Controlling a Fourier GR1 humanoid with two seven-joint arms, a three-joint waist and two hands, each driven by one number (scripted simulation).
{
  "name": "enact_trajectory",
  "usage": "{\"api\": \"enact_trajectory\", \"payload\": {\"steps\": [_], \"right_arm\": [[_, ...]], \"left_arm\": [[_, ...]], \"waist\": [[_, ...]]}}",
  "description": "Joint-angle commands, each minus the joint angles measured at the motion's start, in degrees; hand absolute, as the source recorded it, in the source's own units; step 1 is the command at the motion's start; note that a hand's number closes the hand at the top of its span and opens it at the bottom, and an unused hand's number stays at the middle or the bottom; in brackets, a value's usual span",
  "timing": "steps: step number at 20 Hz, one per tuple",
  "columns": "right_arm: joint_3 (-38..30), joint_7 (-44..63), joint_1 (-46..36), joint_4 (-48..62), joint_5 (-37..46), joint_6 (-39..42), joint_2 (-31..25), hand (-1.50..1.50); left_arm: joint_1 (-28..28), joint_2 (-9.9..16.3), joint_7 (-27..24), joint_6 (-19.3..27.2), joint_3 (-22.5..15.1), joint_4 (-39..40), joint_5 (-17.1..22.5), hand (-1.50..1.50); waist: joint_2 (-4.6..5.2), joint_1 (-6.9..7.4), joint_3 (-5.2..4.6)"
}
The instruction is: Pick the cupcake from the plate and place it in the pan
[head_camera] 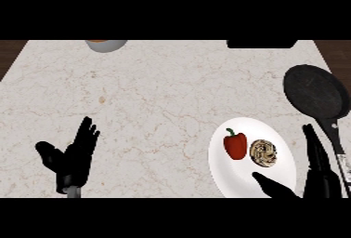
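The left hand (pixel 72 155) shows at the lower left, resting open with its fingers straight and pointing up, the thumb spread out to its left. A short piece of grey forearm shows below its wrist. The right hand (pixel 312 179) is at the lower right edge, also open: its fingers stretch straight upward, and its thumb angles up and left, well apart from them.

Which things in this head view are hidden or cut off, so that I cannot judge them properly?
- Bowl: cut by the top edge; its contents are unclear.
- Dark object at the top right: mostly cut off, so it cannot be identified.
- Pan: the handle's end is cut off by the picture's edge.
- Plate: the near rim is cut by the lower edge.
- Right hand: its palm is out of frame.
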Motion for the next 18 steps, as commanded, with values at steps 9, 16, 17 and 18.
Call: {"api": "enact_trajectory", "payload": {"steps": [9, 16, 17, 18], "right_arm": [[0.6, 32.2, -19.0, 4.4, 3.0, 41.8, -6.5, -1.5], [-2.0, 33.5, -28.2, 13.6, -0.3, 50.7, -4.1, -1.5], [-3.1, 32.3, -28.9, 16.5, -3.3, 52.4, -3.8, -1.5], [-3.0, 35.1, -26.6, 10.6, -6.0, 57.8, -4.7, -1.5]], "left_arm": [[1.5, -1.6, -0.6, -0.3, -2.6, 1.0, -1.5, 0.0], [3.3, -0.4, 0.4, -1.3, -0.7, -1.7, -0.5, 0.0], [0.4, -1.6, 0.5, -0.5, -1.1, 1.4, -1.1, 0.0], [0.2, -0.8, 3.5, 0.5, -0.2, -1.9, -0.4, 0.0]], "waist": [[0.29, 1.63, 0.01], [0.04, 0.61, 0.14], [0.18, 0.49, 0.14], [-0.05, 0.07, 0.13]]}}
